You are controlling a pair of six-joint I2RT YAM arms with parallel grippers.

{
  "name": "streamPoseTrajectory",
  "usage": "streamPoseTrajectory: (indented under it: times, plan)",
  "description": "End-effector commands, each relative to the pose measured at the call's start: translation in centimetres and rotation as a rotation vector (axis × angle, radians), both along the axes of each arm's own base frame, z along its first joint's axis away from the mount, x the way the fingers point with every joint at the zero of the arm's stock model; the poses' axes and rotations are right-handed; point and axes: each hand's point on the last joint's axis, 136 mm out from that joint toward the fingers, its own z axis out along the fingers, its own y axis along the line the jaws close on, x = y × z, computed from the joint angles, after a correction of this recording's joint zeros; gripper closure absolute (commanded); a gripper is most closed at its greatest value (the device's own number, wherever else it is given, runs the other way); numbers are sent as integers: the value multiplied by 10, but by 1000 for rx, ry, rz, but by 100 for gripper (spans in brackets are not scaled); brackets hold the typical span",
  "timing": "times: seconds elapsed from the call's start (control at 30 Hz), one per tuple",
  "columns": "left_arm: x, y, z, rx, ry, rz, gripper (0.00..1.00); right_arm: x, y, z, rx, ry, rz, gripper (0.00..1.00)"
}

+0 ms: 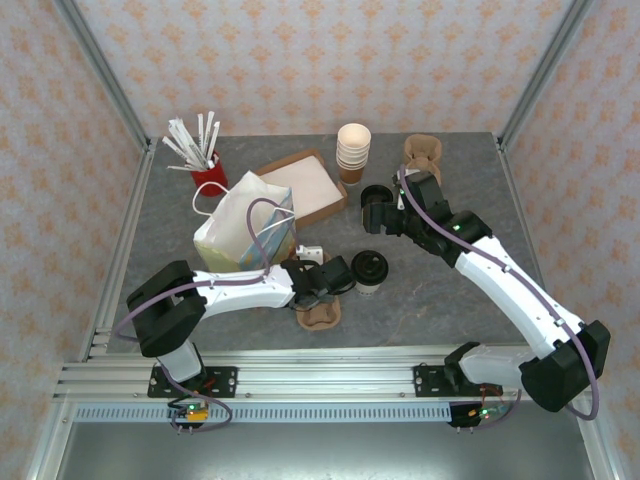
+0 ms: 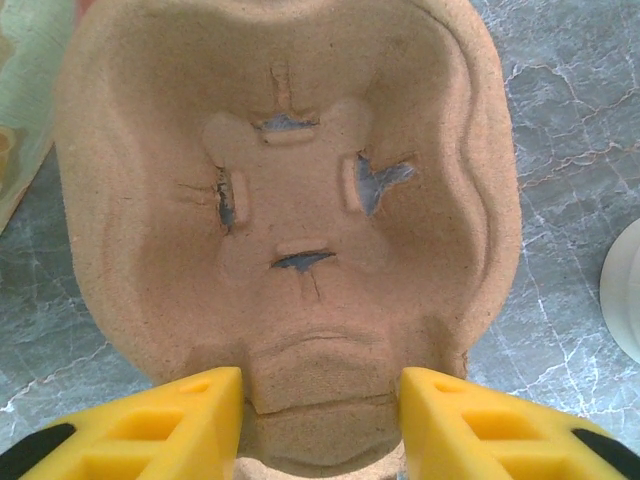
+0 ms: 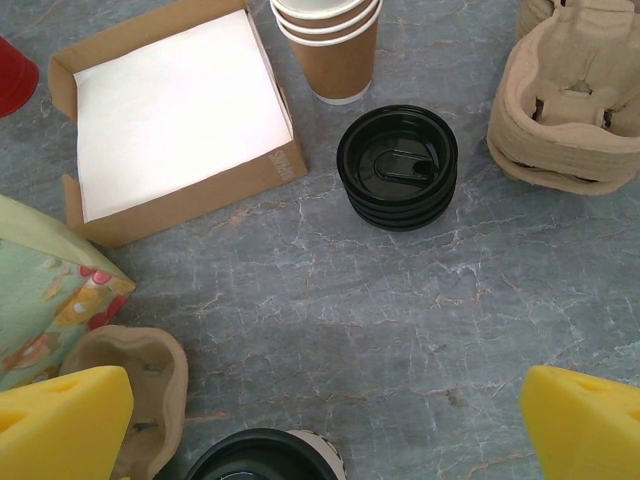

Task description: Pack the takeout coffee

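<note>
Left wrist view: the left gripper (image 2: 320, 425) straddles the narrow middle of the cup carrier (image 2: 290, 200), perhaps pinching it; I cannot tell. The right gripper (image 3: 325, 410) hangs spread wide. The coffee cup (image 1: 370, 268) stands just beside the carrier; lifted by that narrow middle, the carrier could swing and topple it.

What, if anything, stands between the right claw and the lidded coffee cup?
Nothing visible. The open right claw hangs over bare table just beyond the lidded coffee cup; the stack of black lids lies farther off, not between them.

No legible text, labels or numbers.
</note>
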Motion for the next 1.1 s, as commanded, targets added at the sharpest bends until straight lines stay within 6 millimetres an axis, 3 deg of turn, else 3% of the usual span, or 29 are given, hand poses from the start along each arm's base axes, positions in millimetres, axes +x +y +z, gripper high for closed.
streamPoseTrajectory:
  times: [0.0, 0.4, 0.63, 1.07]
  plan:
    - [4, 5, -4, 23, -21, 30, 55, 2, -1, 0, 14, -4, -13, 0]
    - [5, 0, -6, 6, -15, 33, 57, 1, 0, -2, 18, 0, -12, 0]
    - [6, -1, 10, 15, -42, 3, 62, 1, 0, -2, 15, 0, -12, 0]
    - [1, -4, 28, 143, -5, -308, 64, 2, 1, -3, 14, 4, -11, 0]
